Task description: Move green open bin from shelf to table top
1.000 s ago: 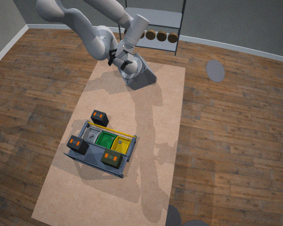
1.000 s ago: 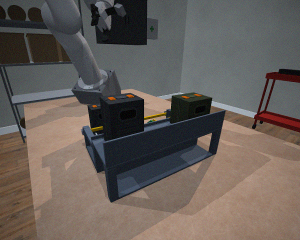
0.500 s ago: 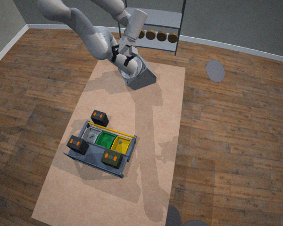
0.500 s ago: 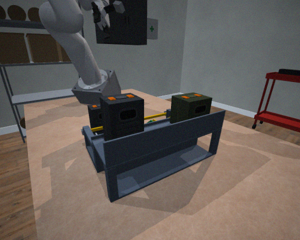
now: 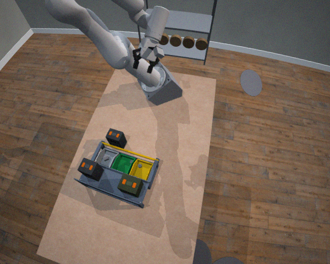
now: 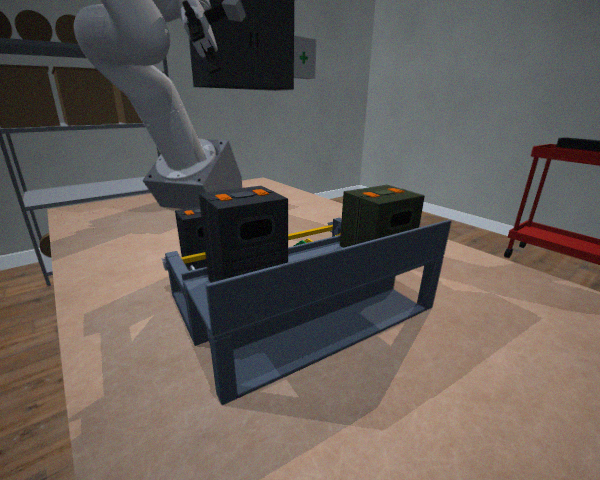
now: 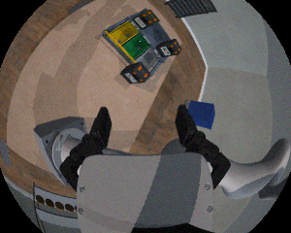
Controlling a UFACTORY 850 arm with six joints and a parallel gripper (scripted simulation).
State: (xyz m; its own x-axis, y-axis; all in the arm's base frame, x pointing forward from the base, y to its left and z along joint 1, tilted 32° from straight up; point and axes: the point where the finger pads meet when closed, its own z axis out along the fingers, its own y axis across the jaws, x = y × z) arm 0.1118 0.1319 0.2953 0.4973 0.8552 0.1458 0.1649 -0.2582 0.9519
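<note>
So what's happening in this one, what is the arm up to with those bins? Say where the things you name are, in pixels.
The arm's gripper (image 5: 143, 69) (image 7: 143, 114) is open, holding nothing, in the air well away from the shelf (image 5: 118, 186) (image 6: 326, 284). The green bin (image 5: 124, 164) (image 7: 135, 47) has yet to be taken out: it sits between the grey bin (image 5: 103, 158) and the yellow bin (image 5: 144, 169) (image 7: 120, 33). Three dark cases with orange latches stand around them, two on the shelf unit and one on the table.

Seen from above, three bins sit side by side in the shelf (image 5: 111, 176) (image 6: 331, 281) (image 7: 158, 34) on the table (image 5: 136, 122) (image 6: 445, 392) (image 7: 99, 80): around the middle bin (image 5: 122, 165) (image 6: 304, 242) (image 7: 135, 47), one end bin (image 5: 102, 159) (image 7: 147, 59) lies between nine and ten o'clock, the other end bin (image 5: 142, 171) (image 7: 121, 33) between three and four. On the shelf's deck, one case (image 5: 91, 169) (image 6: 248, 235) (image 7: 169, 48) stands at nine and a second case (image 5: 130, 185) (image 6: 385, 217) (image 7: 146, 19) at five; a third case (image 5: 116, 138) (image 6: 187, 235) (image 7: 136, 73) stands at eleven, beyond the rail (image 5: 130, 151) (image 6: 310, 233).
</note>
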